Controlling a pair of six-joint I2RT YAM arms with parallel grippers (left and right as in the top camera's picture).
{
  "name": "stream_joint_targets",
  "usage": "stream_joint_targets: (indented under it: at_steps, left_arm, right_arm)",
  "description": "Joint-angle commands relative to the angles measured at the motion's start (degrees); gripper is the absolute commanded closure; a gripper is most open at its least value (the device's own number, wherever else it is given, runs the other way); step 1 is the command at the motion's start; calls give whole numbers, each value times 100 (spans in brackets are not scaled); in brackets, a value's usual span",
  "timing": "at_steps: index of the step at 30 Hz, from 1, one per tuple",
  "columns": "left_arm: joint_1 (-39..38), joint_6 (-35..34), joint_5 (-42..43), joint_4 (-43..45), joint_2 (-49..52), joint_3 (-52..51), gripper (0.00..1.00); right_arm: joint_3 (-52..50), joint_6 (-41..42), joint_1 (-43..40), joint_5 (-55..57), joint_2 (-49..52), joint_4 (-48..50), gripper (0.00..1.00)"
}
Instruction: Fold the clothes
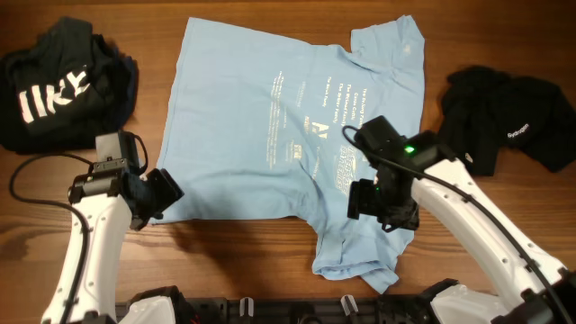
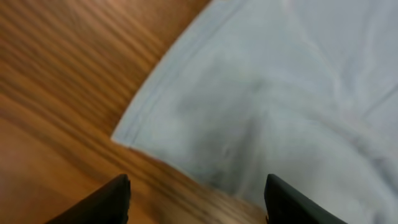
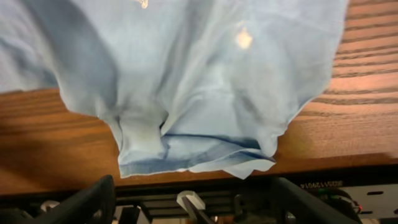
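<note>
Nearest you, your left tool (image 1: pixel 166 192) hangs just above the desk (image 1: pixel 225 261) at the near left hem corner of the light blue T-shirt (image 1: pixel 243 117). Its fingers (image 2: pixel 112 199) are spread wide, with nothing between them. Your right tool (image 1: pixel 367 200) is also wide and empty. It sits over the shirt where the body runs into the near sleeve (image 1: pixel 355 247). That sleeve lies rumpled, its hem close to the desk's near edge.

Beyond the tools, the shirt lies spread out across the middle of the desk. Pale printed text lines face up, and its other sleeve (image 1: pixel 396 45) points to the far side.

A black garment with white lettering (image 1: pixel 63 85) lies heaped at the far left. Another black garment (image 1: pixel 513 117) is bunched at the far right. Both lie apart from the blue shirt.
</note>
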Motion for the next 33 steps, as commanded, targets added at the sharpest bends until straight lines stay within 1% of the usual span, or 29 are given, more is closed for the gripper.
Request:
stream_joint_targets:
  at_steps: [1, 7, 12, 16, 19, 22, 24, 27, 33]
  left_arm:
    - [37, 111, 481, -94, 269, -142, 31]
    - [42, 66, 824, -79, 557, -396, 31]
    - [44, 22, 813, 153, 643, -417, 31]
    - [44, -4, 734, 448, 643, -417, 32]
    - [42, -55, 726, 627, 643, -417, 34]
    - [46, -291, 586, 684, 643, -417, 35]
    - [46, -323, 529, 654, 645, -417, 35]
    - [46, -332, 402, 586, 647, -417, 38]
    - [46, -369, -31, 570, 662, -417, 39]
  right_arm:
    - [-380, 153, -129, -13, -87, 83, 19]
    - [-719, 417, -190, -26, -90, 177, 19]
    - [-914, 577, -190, -33, -87, 208, 19]
    - [-1377, 667, -190, -374, -87, 566, 19]
    - [-1945, 737, -192, -728, -87, 1104, 20]
    - [-2323, 951, -190, -767, -90, 1340, 20]
    - [-2424, 1014, -190, -758, -90, 1355, 20]
    - [-2439, 1019, -190, -713, -90, 1421, 20]
    - [-2444, 1029, -190, -409, -87, 1499, 19]
